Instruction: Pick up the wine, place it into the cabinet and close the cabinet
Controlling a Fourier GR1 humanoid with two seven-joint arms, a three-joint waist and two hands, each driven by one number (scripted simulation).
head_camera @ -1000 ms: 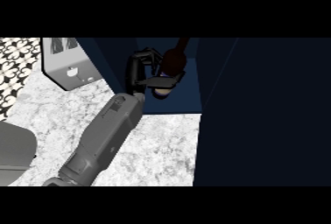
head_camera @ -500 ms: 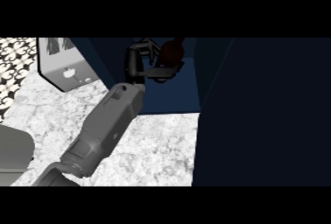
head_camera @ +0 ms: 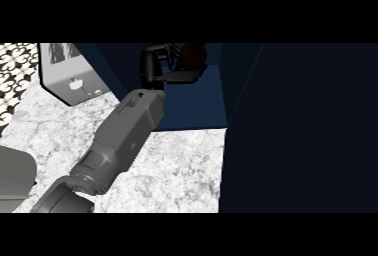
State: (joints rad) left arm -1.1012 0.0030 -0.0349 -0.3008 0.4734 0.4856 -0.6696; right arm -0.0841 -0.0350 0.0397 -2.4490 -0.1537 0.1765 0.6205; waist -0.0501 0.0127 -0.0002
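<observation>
Nearest you, at the lower left, a grey forearm rises from the bottom edge and runs diagonally up and to the right across the white-and-grey marbled stone bench. Which arm it is you cannot settle from the view alone: it enters on the left side, and no second hand shows anywhere.

Farther up, the forearm ends in a black hand that sits inside the open dark-blue cabinet. Its fingers are curled around the dark red-brown wine bottle. The bottle lies just to the right of the fingers and touching them, right at the top edge of the view. Only a rounded part of it shows, so its long axis is hard to read; it looks roughly upright, and you cannot tell whether it stands on the cabinet floor.

To the right, a broad, very dark panel fills the view from top to bottom. It is probably the cabinet's open door, which the closing step will have to swing.

At the far left are a patterned black-and-white floor and a pale grey appliance with a small mark on its face.

Compared with half a second ago, the hand and bottle sit slightly higher in the view, deeper into the cabinet, and the forearm stretches further across the bench.
</observation>
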